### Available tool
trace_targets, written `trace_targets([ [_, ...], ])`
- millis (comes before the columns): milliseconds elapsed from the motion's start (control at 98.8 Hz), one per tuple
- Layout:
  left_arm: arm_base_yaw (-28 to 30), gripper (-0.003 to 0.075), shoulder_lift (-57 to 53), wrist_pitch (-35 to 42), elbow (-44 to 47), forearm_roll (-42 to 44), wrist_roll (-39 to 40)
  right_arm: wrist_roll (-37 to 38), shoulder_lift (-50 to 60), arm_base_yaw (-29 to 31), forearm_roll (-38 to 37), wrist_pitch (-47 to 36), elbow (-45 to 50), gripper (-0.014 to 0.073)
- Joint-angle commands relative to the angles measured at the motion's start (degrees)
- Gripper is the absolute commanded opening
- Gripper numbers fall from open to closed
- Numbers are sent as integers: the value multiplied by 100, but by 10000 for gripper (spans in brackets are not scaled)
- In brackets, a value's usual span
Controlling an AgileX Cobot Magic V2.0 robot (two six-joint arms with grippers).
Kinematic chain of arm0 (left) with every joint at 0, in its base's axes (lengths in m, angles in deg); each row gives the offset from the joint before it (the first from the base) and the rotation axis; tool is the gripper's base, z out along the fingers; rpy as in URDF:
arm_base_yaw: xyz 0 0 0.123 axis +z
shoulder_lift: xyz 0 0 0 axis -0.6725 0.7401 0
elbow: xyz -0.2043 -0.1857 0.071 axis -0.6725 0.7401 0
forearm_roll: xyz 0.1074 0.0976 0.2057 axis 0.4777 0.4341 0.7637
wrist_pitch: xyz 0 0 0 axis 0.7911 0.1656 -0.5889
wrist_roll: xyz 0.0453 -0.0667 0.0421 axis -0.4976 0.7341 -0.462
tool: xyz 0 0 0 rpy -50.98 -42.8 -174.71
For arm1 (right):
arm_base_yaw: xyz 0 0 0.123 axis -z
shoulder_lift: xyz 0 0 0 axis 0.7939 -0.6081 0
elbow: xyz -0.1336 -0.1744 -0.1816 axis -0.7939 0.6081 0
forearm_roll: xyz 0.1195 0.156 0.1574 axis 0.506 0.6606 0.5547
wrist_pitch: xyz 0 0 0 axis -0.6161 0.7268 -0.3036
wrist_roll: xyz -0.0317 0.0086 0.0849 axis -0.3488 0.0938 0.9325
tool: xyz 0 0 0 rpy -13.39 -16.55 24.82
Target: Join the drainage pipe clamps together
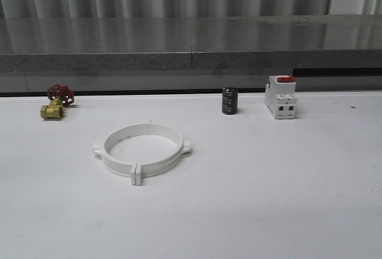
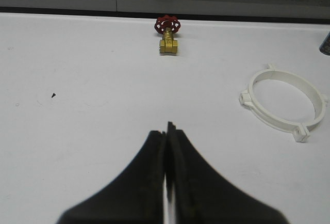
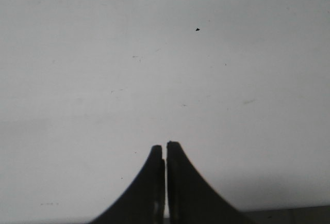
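On inspection, the left gripper (image 2: 167, 131) had its two black fingers pressed together with nothing between them, poised above bare white table (image 2: 77, 105). The right gripper (image 3: 165, 149) was likewise closed on nothing, its fingers meeting over an unoccupied stretch of the same surface.

Nearest the robot in the front view, the drainage pipe clamps (image 1: 142, 150) lay flat on the table, left of centre. The two white half-rings were already mated into one full ring: their end tabs met at the near edge, and small tabs projected at either side. The far joint was too small to judge. In the left wrist view the ring (image 2: 285, 104) sat well apart from the closed fingers.

Farther back, along the table's rear edge, stood a brass valve (image 1: 55, 103) with a red handwheel at far left, a small black cylinder (image 1: 230, 101) right of centre, and a white breaker (image 1: 281, 96) with a red top just beyond it to the right.
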Motion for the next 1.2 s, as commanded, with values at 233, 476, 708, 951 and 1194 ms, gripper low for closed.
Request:
trace_targets([
  [233,10,-20,54,436,-140,52,50,-40,111,33,-20,-506,-98,-67],
  [476,10,-20,54,436,-140,52,50,-40,111,33,-20,-506,-98,-67],
  [708,10,-20,54,436,-140,52,50,-40,111,33,-20,-506,-98,-67],
  [951,10,-20,54,436,-140,52,50,-40,417,33,-111,-1237,85,-67],
  [1194,10,-20,54,436,-140,52,50,-40,1442,44,29,-3430,1293,-67],
])
